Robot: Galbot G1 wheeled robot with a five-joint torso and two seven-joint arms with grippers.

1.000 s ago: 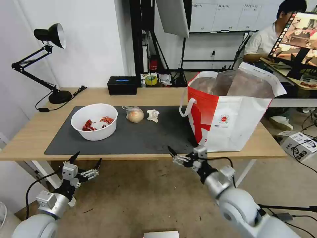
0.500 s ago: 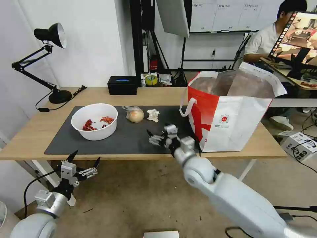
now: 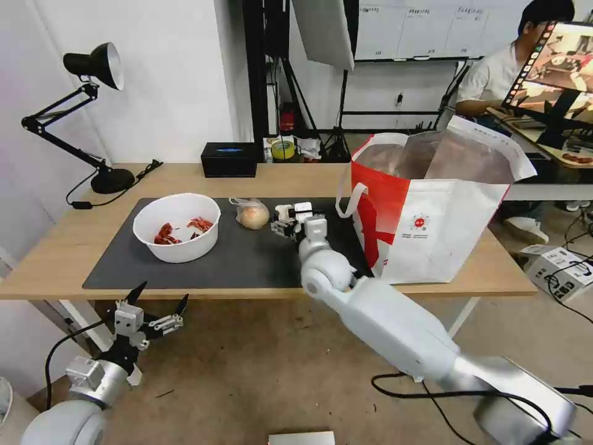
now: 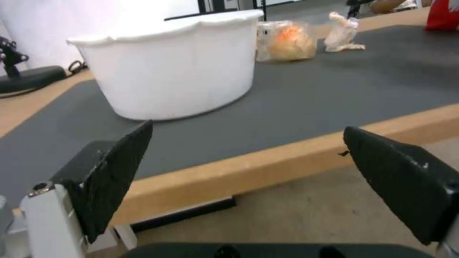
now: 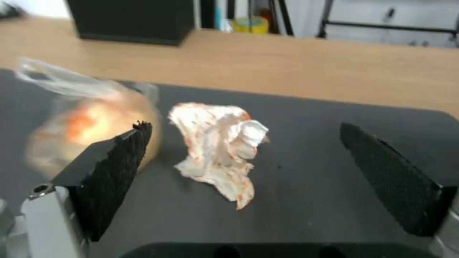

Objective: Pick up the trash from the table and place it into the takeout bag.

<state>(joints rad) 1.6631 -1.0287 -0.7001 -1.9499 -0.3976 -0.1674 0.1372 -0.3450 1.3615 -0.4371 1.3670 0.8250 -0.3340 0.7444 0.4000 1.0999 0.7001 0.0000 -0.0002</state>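
a: where's the right gripper (image 3: 281, 224)?

b: out over the mat (image 3: 247, 259), at the tissue (image 5: 220, 148). its jaws are spread wide with nothing in them. in the right wrist view the tissue lies on the mat between the two pads (image 5: 114, 172), a bit past their tips and untouched.

a: and the bun bag (image 3: 251, 215)?

b: just left of the tissue, on the mat. in the right wrist view it sits beyond one pad, close beside the tissue; i can't tell if they touch.

a: the bowl (image 3: 176, 227)?

b: farther left on the mat, red shell scraps (image 3: 179, 230) inside. it's well apart from the right gripper.

a: left gripper (image 3: 157, 296)?

b: low, in front of the near edge of the table (image 3: 55, 247), near its left end. also released, jaws wide, holding nothing. in its wrist view the bowl stands on the mat beyond the table edge, the bun bag and tissue farther back.

a: the tote (image 3: 432, 210)?

b: upright on the right part of the table, mouth open, foil lining showing, partly on the mat's right end. the right arm passes just left of it.

a: any writing?

b: a small round red logo (image 3: 420, 222) on the tote's white face, with tiny lines of print under it, too small to read. the tissue has orange stains, no print.

a: anything else on the table?

b: a black box (image 3: 229, 159) at the far edge and a black lamp (image 3: 86, 117) at the far left.
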